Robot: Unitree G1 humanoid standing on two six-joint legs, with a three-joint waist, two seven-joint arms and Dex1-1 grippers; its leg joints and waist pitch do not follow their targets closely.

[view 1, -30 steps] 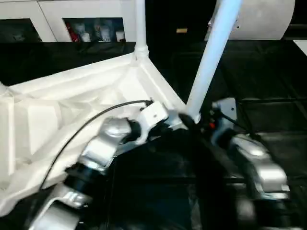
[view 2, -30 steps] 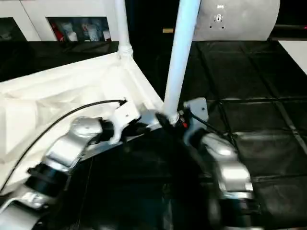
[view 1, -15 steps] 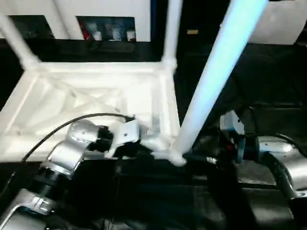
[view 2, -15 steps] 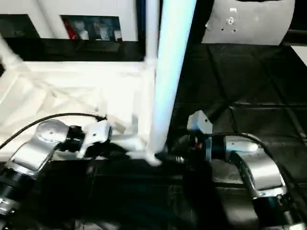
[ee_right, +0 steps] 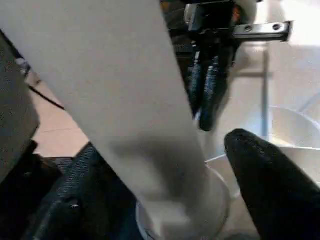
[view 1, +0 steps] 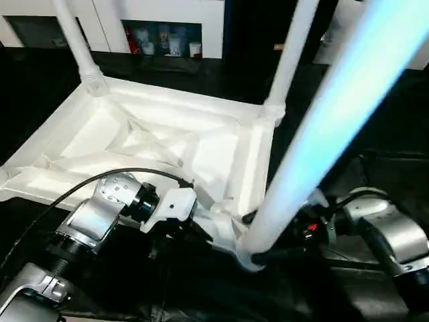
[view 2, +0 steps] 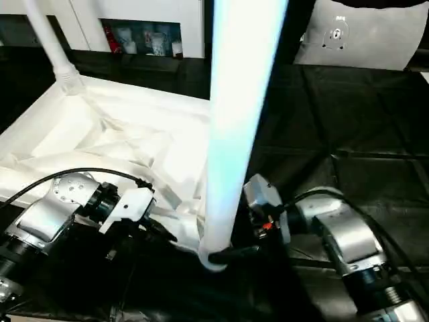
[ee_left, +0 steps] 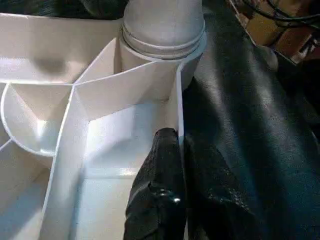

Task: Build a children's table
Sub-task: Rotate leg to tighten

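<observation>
Since a second ago my view has swung, and the white plastic square table top (view 1: 167, 144), ribbed underside up, now shows three upright legs instead of two. It lies on the black quilted floor mat (view 2: 362, 134).

My left hand (ee_left: 172, 165) is pinched shut on the thin rim wall of the top, one black finger (ee_left: 160, 190) inside the rim and the other outside, just below the near corner socket.

My right hand (ee_right: 150, 200) stands wide, its two black fingers either side of the long white tapered tube leg (view 2: 234, 121) at its base; I cannot tell whether they press it.

The right wrist view shows my left hand's closed fingers (ee_right: 205, 85) beyond the leg. The head views show the white cabinet with glass doors (view 1: 161, 27) behind.
</observation>
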